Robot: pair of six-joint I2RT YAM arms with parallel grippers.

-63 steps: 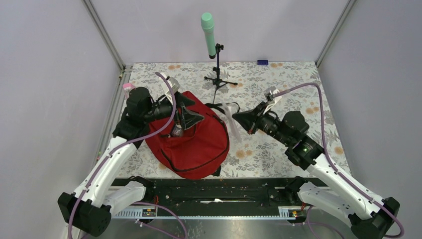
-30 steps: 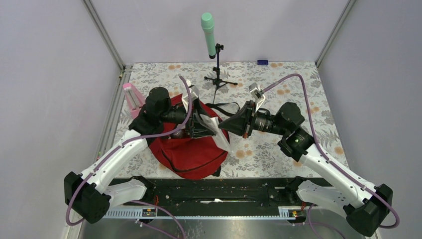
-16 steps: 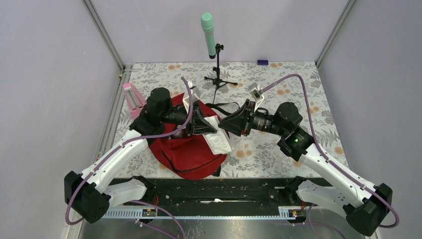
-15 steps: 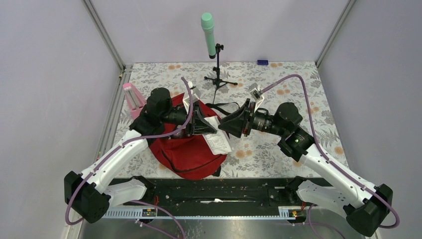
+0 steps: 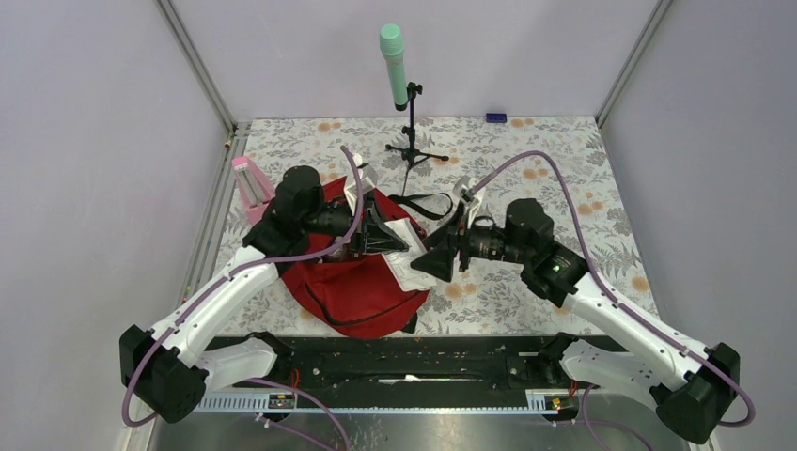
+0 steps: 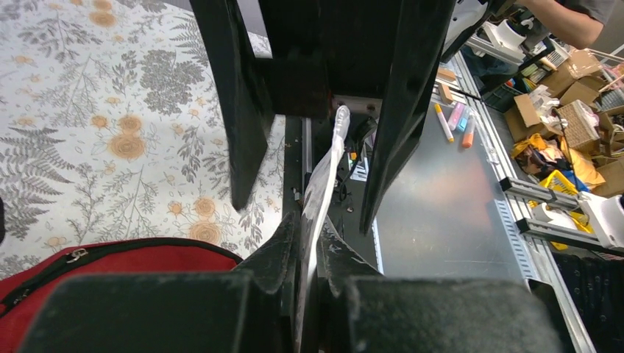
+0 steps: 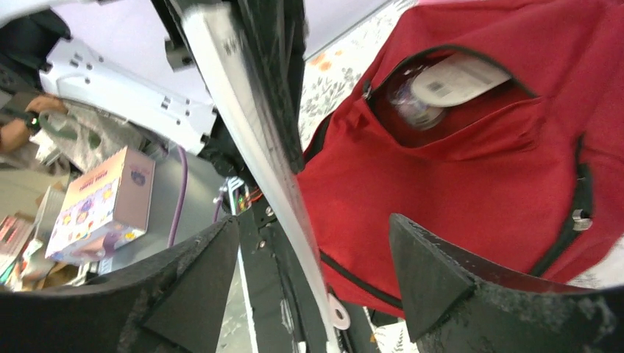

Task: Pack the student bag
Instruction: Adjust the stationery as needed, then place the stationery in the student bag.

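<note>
Top external view: left end effector (image 5: 402,246) pinches a white packet (image 5: 414,271) just over the red backpack (image 5: 357,293) lying beneath it on the table (image 5: 536,160); right end effector (image 5: 434,265), spread wide, flanks the packet.

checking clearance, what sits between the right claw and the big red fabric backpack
A flat white plastic packet, pinched by the left claw; the top view shows it.

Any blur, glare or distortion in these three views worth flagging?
Top external: even light, sharp, no glare on the large red fabric backpack. Left wrist: left gripper fingers dark and blurred up close. Right wrist: wide-angle bending; the flat white packet edge is soft, the backpack fairly sharp.
</note>
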